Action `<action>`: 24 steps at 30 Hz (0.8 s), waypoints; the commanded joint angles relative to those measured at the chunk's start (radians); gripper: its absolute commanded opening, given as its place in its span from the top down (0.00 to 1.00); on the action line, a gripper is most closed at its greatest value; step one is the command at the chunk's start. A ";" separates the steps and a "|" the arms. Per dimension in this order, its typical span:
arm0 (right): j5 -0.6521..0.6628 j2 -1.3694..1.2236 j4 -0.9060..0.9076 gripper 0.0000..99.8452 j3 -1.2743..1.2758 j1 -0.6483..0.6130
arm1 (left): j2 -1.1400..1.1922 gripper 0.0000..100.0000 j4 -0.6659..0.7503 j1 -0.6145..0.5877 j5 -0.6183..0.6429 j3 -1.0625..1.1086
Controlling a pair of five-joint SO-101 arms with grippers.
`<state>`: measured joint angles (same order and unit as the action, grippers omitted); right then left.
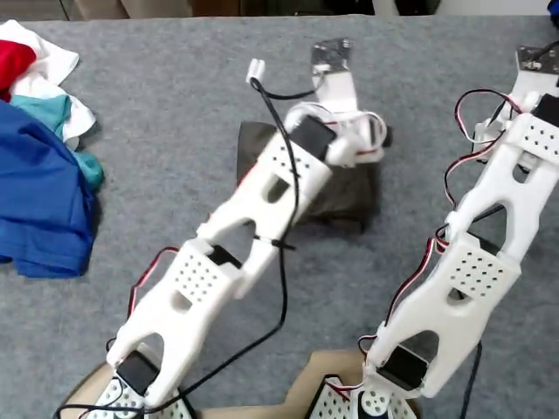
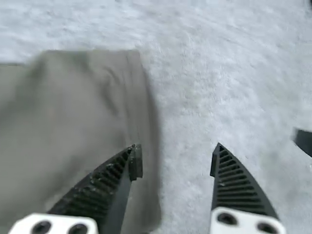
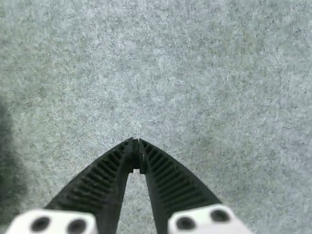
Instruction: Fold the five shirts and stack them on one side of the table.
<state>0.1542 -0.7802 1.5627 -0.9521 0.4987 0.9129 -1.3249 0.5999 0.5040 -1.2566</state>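
Folding job barely under way: a dark olive shirt (image 1: 349, 199) is lying as a compact rectangle near the middle of the grey desk (image 1: 175, 113), partly under the left arm (image 1: 262, 209), and is looking folded or very nearly so. It is not sitting at either side of the desk, so by this evidence no stack is begun. The other four garments are waiting in a crumpled heap at the desk's edge on the left arm's side: a blue shirt (image 1: 44, 201) spreading across the front, a teal shirt (image 1: 54, 112) showing behind it, and a white shirt (image 1: 48, 74) and a red shirt (image 1: 13, 61) bunching at the far corner. All four are looking unfolded, leaving most of the work ahead.

The left pincer (image 2: 175, 158) is standing partly open and gripping nothing. One finger (image 2: 105, 187) is hanging over the olive shirt's (image 2: 68, 122) hemmed edge, the other over bare desk just beside it, so the gap is straddling that edge; whether the finger is touching cloth cannot be told. The right pincer (image 3: 136, 156) is pressing its tips together on nothing, hanging over bare desk well apart from the shirts.
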 commanded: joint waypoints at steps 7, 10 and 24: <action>-0.002 0.051 0.135 0.99 -0.094 -0.130 | -0.018 0.86 -0.241 -0.255 0.011 -0.245; -0.002 0.079 0.218 0.99 -0.153 -0.226 | -0.018 0.95 -0.367 -0.296 -0.060 -0.301; -0.006 0.490 0.224 0.99 0.220 -0.351 | -0.288 0.98 -0.439 -0.331 -0.183 0.193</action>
<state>0.1511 -0.4918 1.7668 -0.8585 0.1550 0.7825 -1.7484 0.2700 0.3644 -1.1937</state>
